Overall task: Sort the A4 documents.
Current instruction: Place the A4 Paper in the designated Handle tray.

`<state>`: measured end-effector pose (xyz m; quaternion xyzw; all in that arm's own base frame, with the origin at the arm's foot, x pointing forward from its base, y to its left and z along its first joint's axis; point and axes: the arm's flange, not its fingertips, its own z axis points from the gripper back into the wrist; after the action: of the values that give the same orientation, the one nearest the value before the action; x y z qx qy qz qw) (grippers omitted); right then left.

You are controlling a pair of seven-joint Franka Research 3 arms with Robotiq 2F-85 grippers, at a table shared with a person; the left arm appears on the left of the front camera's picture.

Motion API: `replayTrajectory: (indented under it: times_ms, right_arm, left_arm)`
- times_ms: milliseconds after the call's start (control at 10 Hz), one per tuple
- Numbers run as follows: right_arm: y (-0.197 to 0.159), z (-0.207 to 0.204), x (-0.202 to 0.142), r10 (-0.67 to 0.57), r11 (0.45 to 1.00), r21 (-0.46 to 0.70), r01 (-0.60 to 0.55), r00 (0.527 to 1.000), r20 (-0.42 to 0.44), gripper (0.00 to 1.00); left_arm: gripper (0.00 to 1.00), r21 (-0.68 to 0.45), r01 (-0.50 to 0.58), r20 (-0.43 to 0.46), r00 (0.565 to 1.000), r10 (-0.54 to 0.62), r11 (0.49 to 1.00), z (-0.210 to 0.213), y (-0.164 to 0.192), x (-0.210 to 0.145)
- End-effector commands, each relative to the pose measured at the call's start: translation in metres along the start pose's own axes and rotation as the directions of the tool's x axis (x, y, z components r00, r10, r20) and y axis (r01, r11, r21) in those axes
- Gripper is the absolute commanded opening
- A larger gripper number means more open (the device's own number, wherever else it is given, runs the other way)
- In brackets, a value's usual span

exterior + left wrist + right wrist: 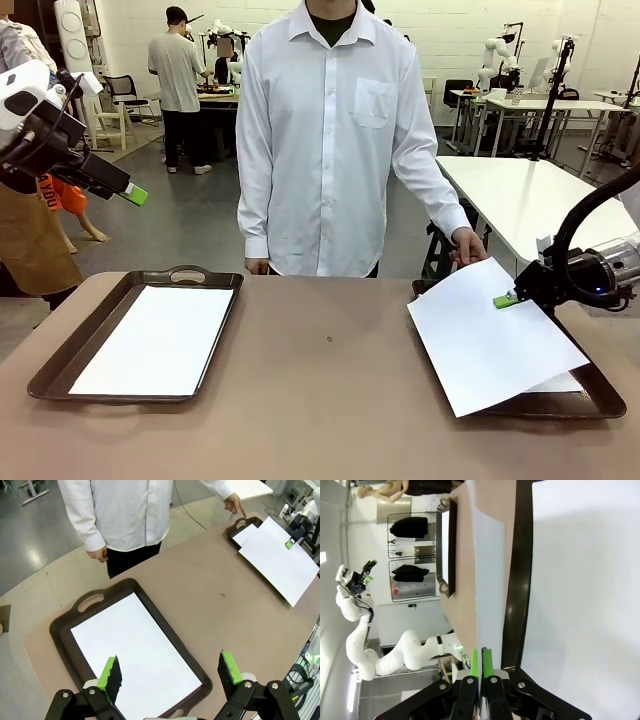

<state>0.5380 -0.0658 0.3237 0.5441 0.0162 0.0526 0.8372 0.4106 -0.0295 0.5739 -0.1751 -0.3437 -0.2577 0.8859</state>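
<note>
Across the broad brown surface (330,400), two dark brown handled trays (60,370) sit well apart, apparently one per sorting pile. A thin white A4 sheet (160,340) lies flat in the left tray. Over the right tray (600,400), another white sheet (490,345) hangs tilted, its edge pinched by the right gripper (506,299), fingers clamped. The left gripper (135,194) hovers high, fingers spread, likely waiting.

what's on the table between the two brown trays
Bare tabletop apart from one small dark speck, seen in the front view between the left tray and right tray.
</note>
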Motion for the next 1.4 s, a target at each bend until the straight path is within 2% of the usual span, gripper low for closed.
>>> replayTrajectory:
  times_ms: [0,200,500,1100,1300]
  right_arm:
    - [-0.006,0.009,0.010,0.087,0.995,-0.048,-0.086,0.996,0.030,0.01]
    - [-0.011,0.008,0.017,0.150,0.982,-0.119,-0.144,0.988,0.043,0.01]
    - [-0.022,0.003,0.027,0.170,0.963,-0.215,-0.163,0.985,0.012,0.01]
    - [-0.038,0.021,0.032,0.146,0.937,-0.331,-0.109,0.985,0.087,0.01]
    - [-0.040,0.020,0.032,0.145,0.938,-0.330,-0.108,0.985,0.091,0.01]
  left_arm:
    - [1.00,0.005,0.002,-0.003,1.000,-0.002,1.000,0.000,-0.001,0.000]
    - [1.00,0.005,0.002,-0.003,1.000,-0.002,1.000,0.000,-0.001,0.000]
    - [1.00,0.005,0.002,-0.003,1.000,-0.002,1.000,0.000,-0.001,0.000]
    - [1.00,0.005,0.002,-0.003,1.000,-0.002,1.000,0.000,-0.001,0.000]
    - [1.00,0.005,0.002,-0.003,1.000,-0.002,1.000,0.000,-0.001,0.000]
